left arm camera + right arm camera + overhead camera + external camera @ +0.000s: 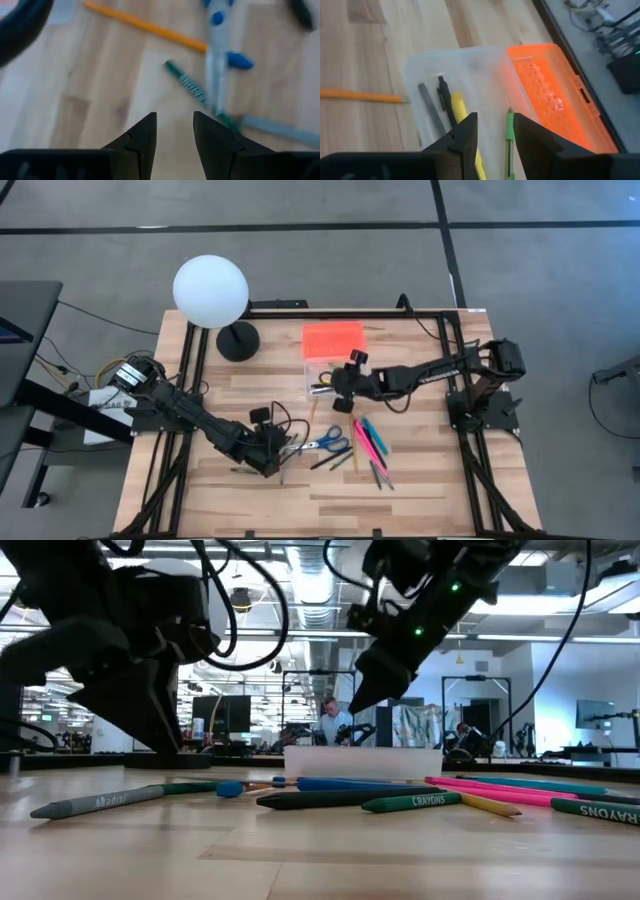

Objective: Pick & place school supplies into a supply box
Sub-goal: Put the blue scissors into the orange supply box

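1. High view: The wooden table (240, 490) holds a white globe lamp (210, 292) at about 11 o'clock. The supply box (328, 370) sits near 1 o'clock from the table's middle, with its orange lid (333, 338) folded back behind the clear base. The right gripper (340, 383) hangs over the clear base. The left gripper (275, 463) is low over the table, just beside the blue-handled scissors (328, 444). Pink and blue pens (370, 438) lie at about 5 o'clock from the box.

2. Low view: Crayons (420, 802) and pens lie in a row across the table. A grey crayon (95, 803) lies at 9 o'clock from them. The clear box stands behind them. A person (330, 722) sits far back in the room.

3. Left wrist view: The left gripper (175, 132) has its fingers a little apart with nothing between them. Ahead lie a green pencil (186, 82), a yellow pencil (145, 26) and the scissors (220, 55).

4. Right wrist view: The right gripper (495, 131) has its fingers a little apart and holds nothing. Under it, inside the clear base, lie a grey pen (431, 110), a black pen (444, 95), a yellow marker (462, 117) and a green pen (509, 131). The orange lid lies beside the base.
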